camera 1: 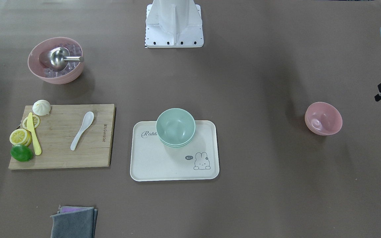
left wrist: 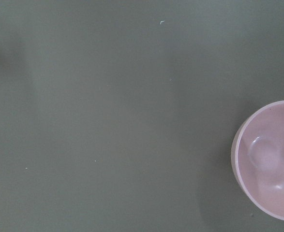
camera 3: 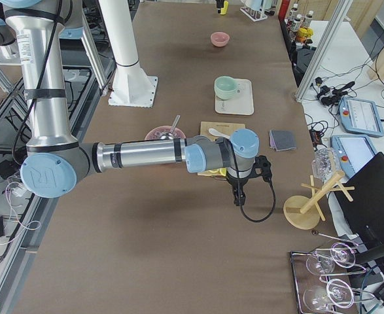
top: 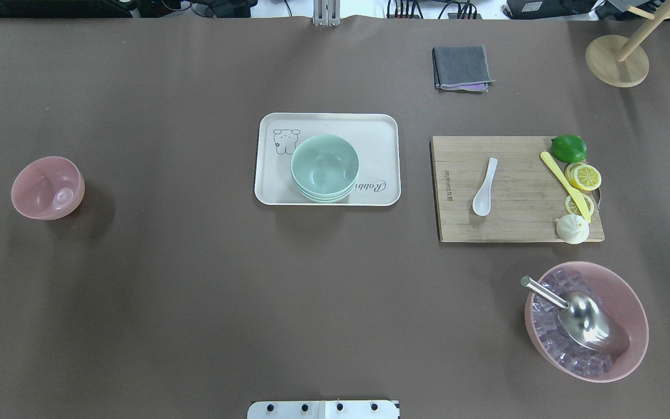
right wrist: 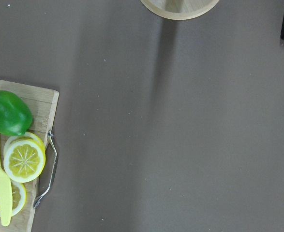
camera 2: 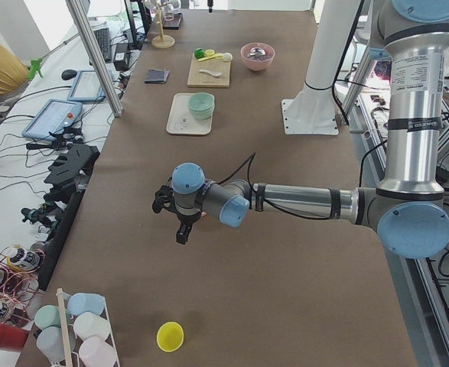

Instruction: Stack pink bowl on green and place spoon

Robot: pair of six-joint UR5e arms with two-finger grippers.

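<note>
An empty small pink bowl [top: 47,187] stands alone at the table's left end; it also shows in the front view [camera 1: 323,118] and the left wrist view [left wrist: 272,159]. Stacked green bowls [top: 324,167] sit on a white rabbit tray [top: 271,128] at the table's middle. A white spoon [top: 484,187] lies on a wooden cutting board [top: 515,224]. My left gripper [camera 2: 180,229] hangs above the table near the pink bowl. My right gripper [camera 3: 237,195] hangs beyond the board's outer end. Both are open.
The board also holds a lime [top: 569,148], lemon slices [top: 584,176], a yellow knife [top: 565,185] and a bun [top: 572,228]. A large pink bowl [top: 631,302] holds ice and a metal scoop. A grey cloth [top: 462,68] and a wooden stand [top: 617,58] are at the far edge.
</note>
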